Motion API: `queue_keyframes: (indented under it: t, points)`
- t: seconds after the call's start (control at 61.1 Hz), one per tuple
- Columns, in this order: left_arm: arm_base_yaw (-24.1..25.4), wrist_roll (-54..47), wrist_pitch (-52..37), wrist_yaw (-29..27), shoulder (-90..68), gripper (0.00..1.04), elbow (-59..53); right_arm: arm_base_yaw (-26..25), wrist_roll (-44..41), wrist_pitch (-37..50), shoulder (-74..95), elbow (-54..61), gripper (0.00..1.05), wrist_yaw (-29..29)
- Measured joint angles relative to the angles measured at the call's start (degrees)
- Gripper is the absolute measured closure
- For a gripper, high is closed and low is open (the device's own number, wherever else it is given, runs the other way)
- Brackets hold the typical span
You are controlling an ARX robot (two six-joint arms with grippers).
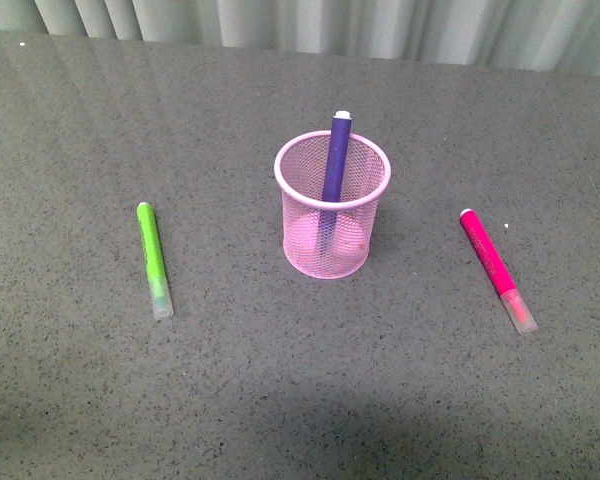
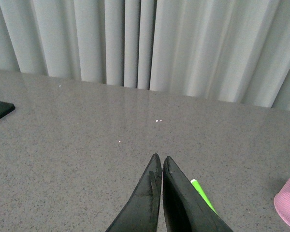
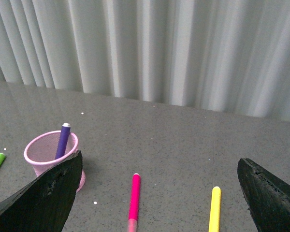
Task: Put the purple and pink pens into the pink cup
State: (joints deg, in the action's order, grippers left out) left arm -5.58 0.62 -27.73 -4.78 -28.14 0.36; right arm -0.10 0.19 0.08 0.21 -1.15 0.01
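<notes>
Tool L (image 2: 160, 157) pressed together, R tool (image 3: 159, 158) spread wide (both aloft); purple pen (image 1: 337, 150) in pink cup (image 1: 302, 250).

The cup (image 1: 332, 205) stands on the table (image 1: 280, 400). The first pen (image 1: 335, 150) stands inside the cup, a little tilted. The second pen (image 1: 492, 265) lies right of the cup and the third marker (image 1: 153, 255) left of it, both well apart. The fourth marker (image 3: 214, 208) lies further right of the cup.
</notes>
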Motion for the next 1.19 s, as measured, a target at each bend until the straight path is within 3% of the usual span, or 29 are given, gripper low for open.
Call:
queue_keyframes:
  t: [0.065, 0.164, 0.769, 0.867, 1.113, 1.195]
  points:
    - [3.7, 0.0, 2.4, 4.3, 2.7, 1.03, 0.0, 0.0, 0.0, 0.0, 0.0, 0.0, 0.07, 0.0]
    - [5.3, 0.0, 4.9, 4.3, 5.3, 1.03, 0.0, 0.0, 0.0, 0.0, 0.0, 0.0, 0.07, 0.0]
    - [5.3, 0.0, 17.8, 4.7, 18.3, 1.03, 0.0, 0.0, 0.0, 0.0, 0.0, 0.0, 0.07, 0.0]
    - [5.3, 0.0, 26.6, 4.8, 24.9, 1.03, 0.0, 0.0, 0.0, 0.0, 0.0, 0.0, 0.07, 0.0]
    - [5.5, -0.1, 27.8, 4.8, 27.3, 1.03, 0.0, 0.0, 0.0, 0.0, 0.0, 0.0, 0.07, 0.0]
    - [5.5, -0.1, 27.8, 4.8, 27.3, 0.91, 0.0, 0.0, 0.0, 0.0, 0.0, 0.0, 0.07, 0.0]
